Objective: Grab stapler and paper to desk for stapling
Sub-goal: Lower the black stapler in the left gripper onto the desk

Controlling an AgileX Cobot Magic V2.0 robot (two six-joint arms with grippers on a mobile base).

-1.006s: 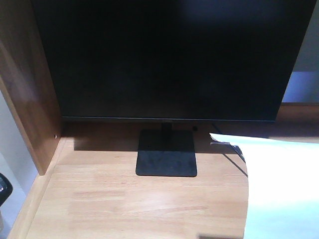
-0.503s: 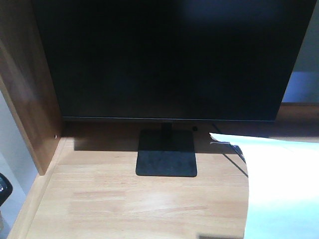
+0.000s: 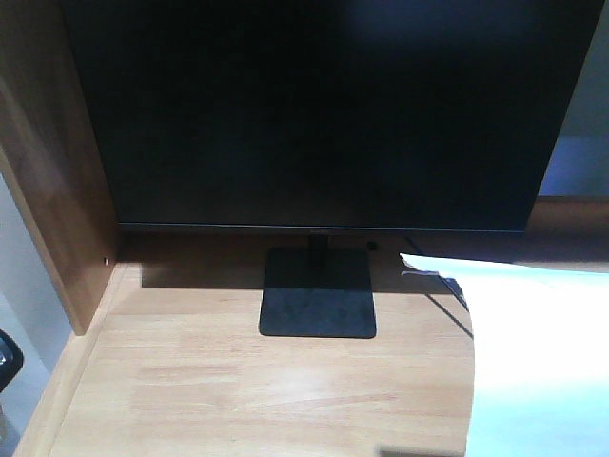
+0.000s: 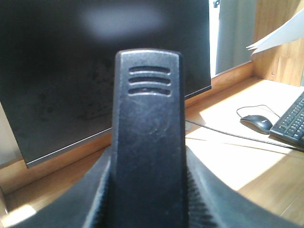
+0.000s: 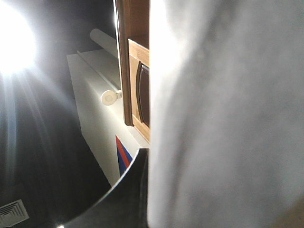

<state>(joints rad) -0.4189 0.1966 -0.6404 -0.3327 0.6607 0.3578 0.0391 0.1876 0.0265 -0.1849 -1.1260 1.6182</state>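
**Stapler in the left pincer, paper up on the right**

The black plastic stapler (image 4: 147, 118) fills the middle of the left wrist view. It stands upright with a rounded top end, three short slots cut just below it, and a matte, slightly scuffed skin. The left pincer (image 4: 148, 202) is pinching it, with ribbed black fingers (image 4: 204, 199) pressed against both of its sides low in the frame. It sits above the light-wood tabletop (image 3: 238, 381), in front of the big black flat monitor (image 3: 314, 114).

The plain white paper sheet (image 3: 538, 362) takes up the lower right of the front view, with one pointed corner aimed at the monitor's square black stand (image 3: 318, 309). It throws a shadow onto the wood beside it. From the left wrist view its corner floats high up against the wood panel there, well above the black computer mouse (image 4: 256, 122) and the black keyboard (image 4: 292, 121) lying on the tabletop.

In the right wrist view the sheet is a blurry white wall right up against the lens. Only a dark curved bit of the right pincer (image 5: 130, 194) shows at the bottom, but its jaws are pressed together.

A darker brown side panel (image 3: 48, 171) closes off the tabletop on the left of the front view. A thin black cable (image 4: 223, 133) runs past the mouse toward the monitor.
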